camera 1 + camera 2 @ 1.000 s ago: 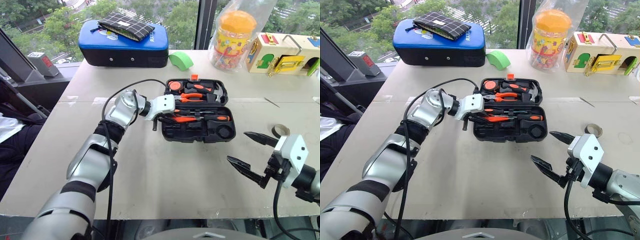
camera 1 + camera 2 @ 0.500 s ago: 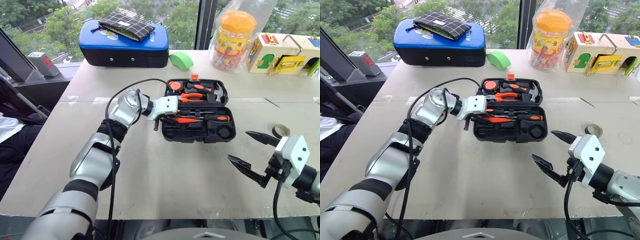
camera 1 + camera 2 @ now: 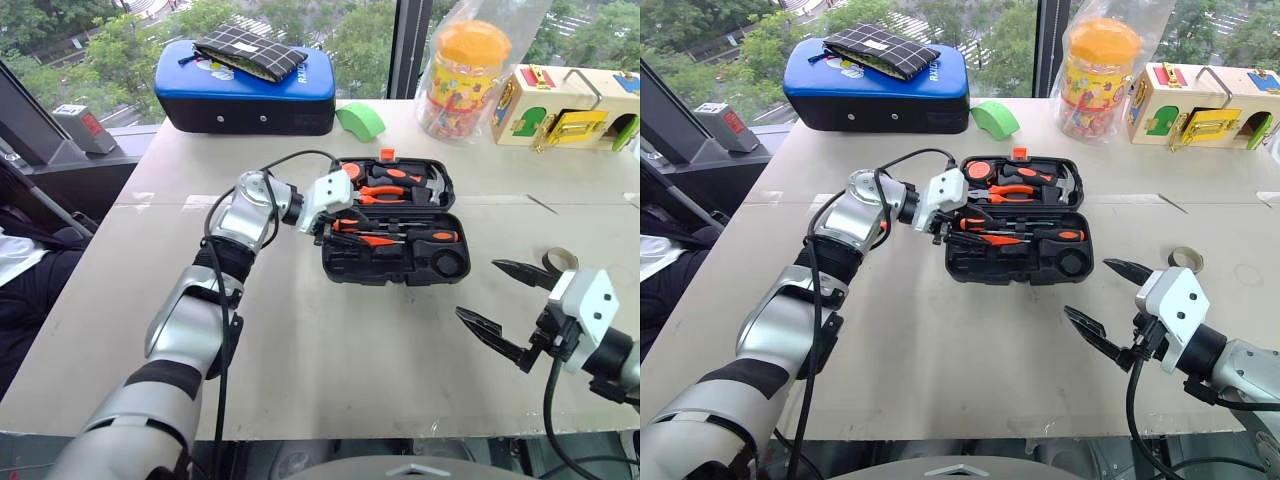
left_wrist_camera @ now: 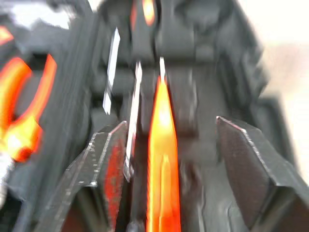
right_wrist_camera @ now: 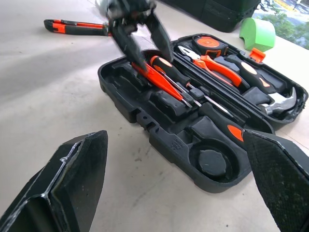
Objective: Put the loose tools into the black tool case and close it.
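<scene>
Black tool case (image 3: 400, 235) lying open, left gripper (image 5: 140, 34) above it, jaws apart

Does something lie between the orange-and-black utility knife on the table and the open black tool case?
Nothing visible does. The slim orange-and-black utility knife lies on bare table beside the open black plastic tool case. The left claw, open, hangs over the case's end nearest the knife.

The black case (image 3: 395, 225) lies open on the bench. Orange-and-black screwdrivers (image 5: 181, 79) sit in its slots. A knife (image 5: 72, 26) lies loose on the bench, away from the case.
</scene>
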You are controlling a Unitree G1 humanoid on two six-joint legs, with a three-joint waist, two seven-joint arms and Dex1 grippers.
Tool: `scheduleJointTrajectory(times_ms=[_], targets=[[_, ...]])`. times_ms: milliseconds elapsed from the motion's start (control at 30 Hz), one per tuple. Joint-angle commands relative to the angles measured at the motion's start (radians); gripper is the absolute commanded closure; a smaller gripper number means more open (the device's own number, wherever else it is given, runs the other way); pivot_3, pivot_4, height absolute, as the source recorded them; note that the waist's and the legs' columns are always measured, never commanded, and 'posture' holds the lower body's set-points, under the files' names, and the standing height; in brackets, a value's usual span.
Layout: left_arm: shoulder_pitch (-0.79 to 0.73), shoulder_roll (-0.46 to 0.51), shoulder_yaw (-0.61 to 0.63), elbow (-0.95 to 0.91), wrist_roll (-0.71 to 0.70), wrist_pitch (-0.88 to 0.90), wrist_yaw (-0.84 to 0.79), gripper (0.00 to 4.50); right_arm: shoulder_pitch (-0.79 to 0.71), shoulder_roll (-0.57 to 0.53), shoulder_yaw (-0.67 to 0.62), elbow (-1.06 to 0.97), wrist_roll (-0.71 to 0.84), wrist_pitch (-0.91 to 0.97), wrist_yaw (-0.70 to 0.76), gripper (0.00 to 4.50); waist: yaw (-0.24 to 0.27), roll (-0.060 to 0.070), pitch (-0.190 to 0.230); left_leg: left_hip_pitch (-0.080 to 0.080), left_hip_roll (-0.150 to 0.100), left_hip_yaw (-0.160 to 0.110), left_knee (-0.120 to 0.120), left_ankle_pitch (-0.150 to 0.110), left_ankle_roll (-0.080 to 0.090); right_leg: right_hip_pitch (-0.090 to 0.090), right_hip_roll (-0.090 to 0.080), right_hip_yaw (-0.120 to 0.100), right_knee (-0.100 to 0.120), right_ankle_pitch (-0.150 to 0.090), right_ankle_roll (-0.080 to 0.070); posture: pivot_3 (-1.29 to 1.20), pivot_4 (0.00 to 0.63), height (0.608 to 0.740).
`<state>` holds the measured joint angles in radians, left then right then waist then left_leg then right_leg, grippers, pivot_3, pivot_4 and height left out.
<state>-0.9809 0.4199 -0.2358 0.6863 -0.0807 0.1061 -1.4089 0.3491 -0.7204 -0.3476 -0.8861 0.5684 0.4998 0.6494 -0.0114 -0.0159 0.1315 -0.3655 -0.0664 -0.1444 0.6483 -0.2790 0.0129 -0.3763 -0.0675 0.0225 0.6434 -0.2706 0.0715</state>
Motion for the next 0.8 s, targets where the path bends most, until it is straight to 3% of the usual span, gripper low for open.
scheduleJointTrajectory(times_ms=[33,100,133,433,600,667,800], targets=[[0.063,-0.011,0.046,-0.117,-0.047,0.086,0.064,3.45,-0.021,0.007,0.012,-0.012,-0.003,-0.011,-0.014,0.00,-0.002,0.000,0.000,0.000,0.000,0.000,0.000,0.000,0.000,0.000,0.000,0.001,0.000,0.000,0.000,0.00,0.150,0.740],[0.097,-0.025,0.047,-0.147,-0.031,0.111,0.128,4.37,-0.021,0.008,0.012,-0.013,-0.004,-0.010,-0.015,0.00,-0.002,0.000,0.000,0.001,0.000,0.000,0.000,0.000,0.000,0.000,0.000,0.001,0.000,0.000,0.000,0.00,0.150,0.740],[0.109,-0.028,0.042,-0.157,-0.024,0.121,0.146,4.44,-0.020,0.008,0.010,-0.013,-0.004,-0.010,-0.014,0.00,-0.001,0.000,0.000,0.001,0.000,0.000,0.000,0.000,0.000,0.000,0.000,0.001,0.000,0.000,0.000,0.00,0.150,0.740],[0.177,-0.049,-0.057,-0.109,0.092,0.137,0.256,4.44,-0.025,0.002,0.005,-0.019,0.006,0.008,-0.021,0.00,0.008,0.001,-0.001,0.001,0.000,0.000,0.001,0.000,-0.001,0.000,-0.001,0.001,0.000,0.000,0.000,0.00,0.150,0.740],[0.174,-0.048,-0.035,-0.123,0.050,0.162,0.225,4.44,-0.014,0.002,-0.005,-0.029,0.008,0.016,-0.023,0.00,0.007,0.001,-0.001,0.002,0.000,0.001,0.001,0.000,0.000,0.001,-0.001,0.001,0.002,0.000,0.000,0.00,0.150,0.740],[0.181,-0.062,0.019,-0.166,-0.031,0.188,0.195,4.44,-0.013,0.004,-0.002,-0.033,0.008,0.018,-0.027,0.00,0.004,0.001,-0.001,0.002,0.000,0.001,0.001,0.000,0.000,0.001,-0.001,0.001,0.002,0.000,0.000,0.00,0.150,0.740],[0.164,-0.075,0.083,-0.191,-0.076,0.232,0.257,4.44,-0.014,0.007,0.004,-0.032,0.010,0.016,-0.031,0.00,0.004,0.001,-0.001,0.000,0.000,0.000,0.001,0.000,-0.001,0.000,-0.001,0.000,0.001,0.000,0.000,0.00,0.150,0.740]])
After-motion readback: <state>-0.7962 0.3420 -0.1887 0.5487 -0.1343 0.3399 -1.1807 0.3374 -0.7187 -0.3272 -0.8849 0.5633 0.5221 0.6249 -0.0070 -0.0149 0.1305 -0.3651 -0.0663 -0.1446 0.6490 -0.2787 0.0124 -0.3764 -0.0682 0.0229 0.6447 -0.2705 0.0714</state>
